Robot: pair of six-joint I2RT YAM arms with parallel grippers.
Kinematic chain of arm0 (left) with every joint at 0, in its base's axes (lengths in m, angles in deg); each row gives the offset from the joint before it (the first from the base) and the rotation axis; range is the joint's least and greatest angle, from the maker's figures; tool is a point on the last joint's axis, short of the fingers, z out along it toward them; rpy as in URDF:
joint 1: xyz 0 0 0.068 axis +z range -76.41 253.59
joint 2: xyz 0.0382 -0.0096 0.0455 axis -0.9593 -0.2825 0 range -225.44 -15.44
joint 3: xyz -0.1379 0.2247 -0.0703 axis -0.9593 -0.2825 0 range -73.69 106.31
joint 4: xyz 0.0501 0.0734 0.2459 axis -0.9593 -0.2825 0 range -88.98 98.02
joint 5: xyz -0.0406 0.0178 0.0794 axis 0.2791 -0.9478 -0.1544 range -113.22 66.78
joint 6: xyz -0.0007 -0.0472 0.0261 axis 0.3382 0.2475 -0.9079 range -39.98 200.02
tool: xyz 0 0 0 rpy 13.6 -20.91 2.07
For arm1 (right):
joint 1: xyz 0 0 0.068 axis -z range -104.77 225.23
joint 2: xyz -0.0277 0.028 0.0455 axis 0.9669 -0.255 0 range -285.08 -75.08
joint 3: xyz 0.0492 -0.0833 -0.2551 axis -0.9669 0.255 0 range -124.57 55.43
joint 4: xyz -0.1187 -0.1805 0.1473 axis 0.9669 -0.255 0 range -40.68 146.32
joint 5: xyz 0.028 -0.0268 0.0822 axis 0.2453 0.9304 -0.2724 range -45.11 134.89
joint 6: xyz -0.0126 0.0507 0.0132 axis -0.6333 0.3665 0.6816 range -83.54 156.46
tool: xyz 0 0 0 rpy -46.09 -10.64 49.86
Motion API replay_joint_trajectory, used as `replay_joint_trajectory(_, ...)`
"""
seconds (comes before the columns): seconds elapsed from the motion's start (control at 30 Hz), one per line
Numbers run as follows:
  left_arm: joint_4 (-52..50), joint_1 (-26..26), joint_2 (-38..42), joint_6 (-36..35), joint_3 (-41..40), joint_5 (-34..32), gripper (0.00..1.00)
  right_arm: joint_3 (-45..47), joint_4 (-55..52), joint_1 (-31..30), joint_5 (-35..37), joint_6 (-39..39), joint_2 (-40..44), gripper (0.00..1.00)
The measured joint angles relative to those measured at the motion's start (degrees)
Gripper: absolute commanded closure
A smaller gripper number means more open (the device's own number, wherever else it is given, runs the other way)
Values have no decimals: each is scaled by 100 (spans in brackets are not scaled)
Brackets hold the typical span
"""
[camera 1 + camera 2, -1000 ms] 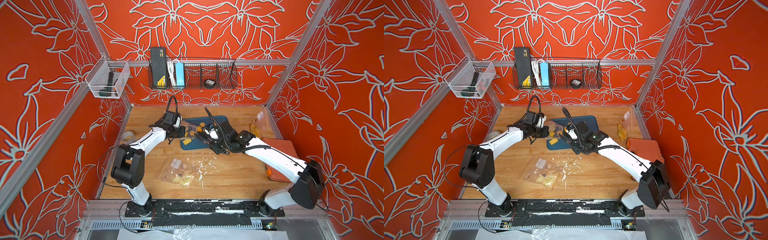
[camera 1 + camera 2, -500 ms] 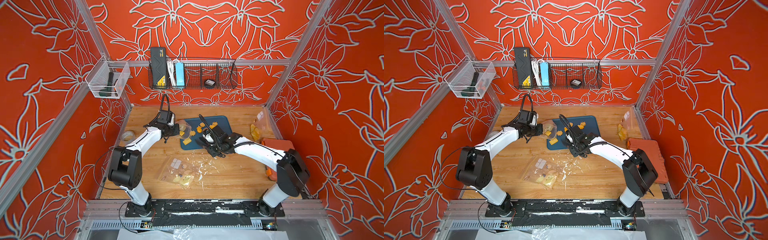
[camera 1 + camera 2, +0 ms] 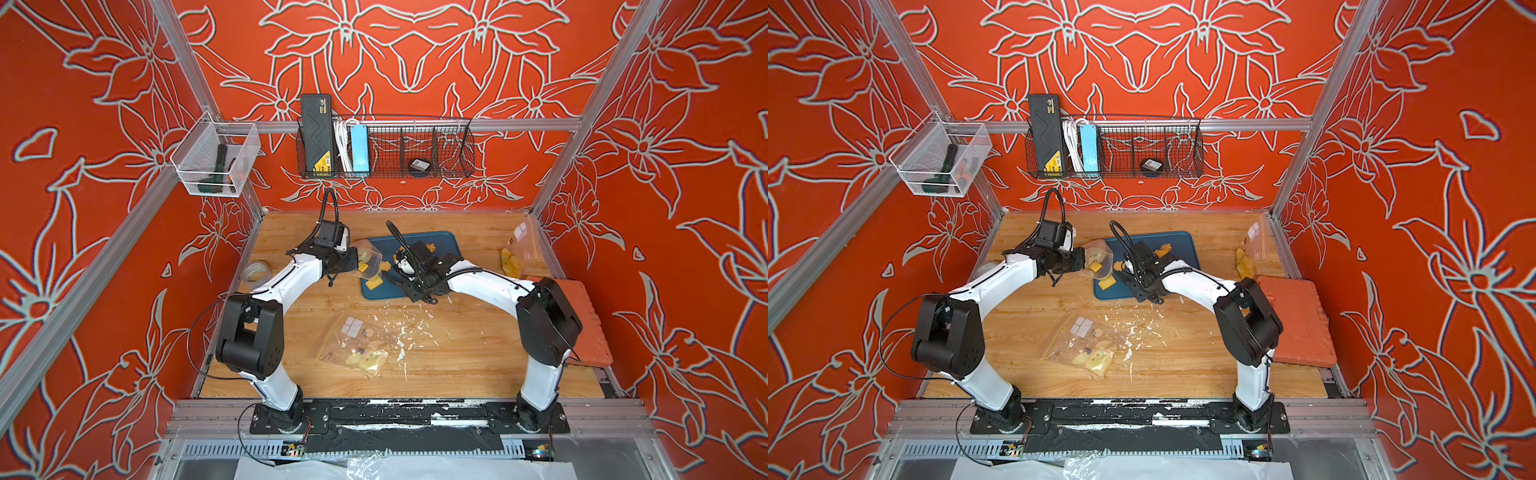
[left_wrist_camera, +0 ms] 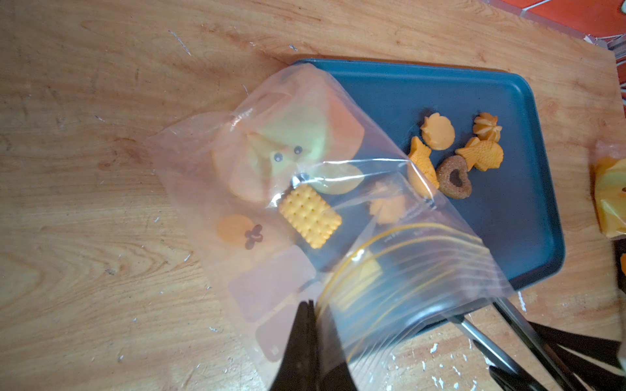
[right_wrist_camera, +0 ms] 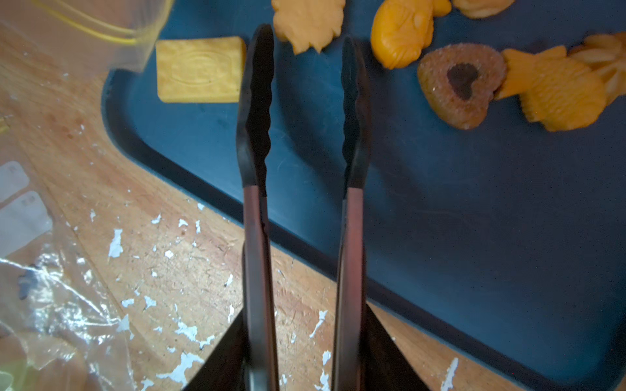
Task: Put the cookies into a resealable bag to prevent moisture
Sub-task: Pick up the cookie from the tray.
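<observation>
where the left gripper (image 4: 306, 315) pinches the zip edge of the clear resealable bag (image 4: 271, 162), its fingers are clenched tight on the plastic, and the bag's mouth gapes toward the blue tray (image 4: 528, 216), overlapping its corner. one of the cookies (image 4: 310, 220), a pale yellow square with a dimpled waffle grid, lies inside the bag beside a printed cartoon face. further right the others sit loose on the tray: a plain yellow square (image 5: 200, 69) just by the bag's mouth, a leaf-edged orange piece (image 5: 308, 23), a plump orange fish (image 5: 401, 32), a sugary brown heart (image 5: 460, 84) with a dark heart centre, a ridged fish (image 5: 555, 98) touching it, and a swirled rosette (image 4: 487, 127). the right gripper (image 5: 305, 369) grasps black-tipped tongs (image 5: 255, 135), whose arms stand apart over the tray with nothing between them.
</observation>
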Motion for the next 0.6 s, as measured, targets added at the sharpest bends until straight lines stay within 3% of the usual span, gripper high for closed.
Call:
replay_joint_trajectory(0.13, 4, 0, 0, 0, 0, 7, 100, -295, -39, 37, -17, -42, -262, 51)
replay_joint_trajectory(0.37, 7, 0, 0, 0, 0, 55, 100, -529, -63, 76, -26, -114, -472, 62)
replay_joint_trajectory(0.6, 7, 0, -2, -9, 0, 321, 100, 197, 61, 74, 195, -74, 146, 64)
